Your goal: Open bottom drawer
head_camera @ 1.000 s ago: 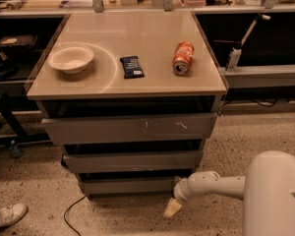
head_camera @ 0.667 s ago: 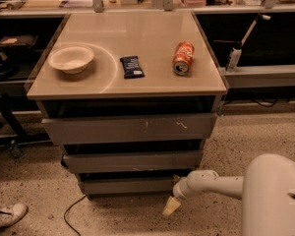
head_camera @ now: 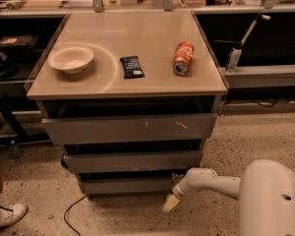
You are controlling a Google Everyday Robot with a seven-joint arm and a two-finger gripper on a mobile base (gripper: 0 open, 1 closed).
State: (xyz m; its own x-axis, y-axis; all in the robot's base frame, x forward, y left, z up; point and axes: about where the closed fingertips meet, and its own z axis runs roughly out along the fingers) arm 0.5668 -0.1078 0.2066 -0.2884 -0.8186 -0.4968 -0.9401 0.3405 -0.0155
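The bottom drawer (head_camera: 125, 185) is the lowest grey front of the cabinet, plain and without a handle, under the middle front (head_camera: 132, 161) and the wide scratched top front (head_camera: 130, 128). It looks closed or nearly so; its inside is hidden. My gripper (head_camera: 170, 202) hangs at the end of the white arm (head_camera: 214, 182), just below and in front of the drawer's right end, close to the floor. Its pale tip points down and left.
On the cabinet top (head_camera: 125, 85) lie a white bowl (head_camera: 71, 58), a dark snack bar (head_camera: 132, 66) and an orange can (head_camera: 183, 58) on its side. A cable (head_camera: 71, 213) runs on the floor at the left. A person's shoe (head_camera: 5, 215) is at bottom left.
The gripper has stayed by the drawer's right end, shifting only slightly. The person's hand above the shoe at the bottom left has moved a little.
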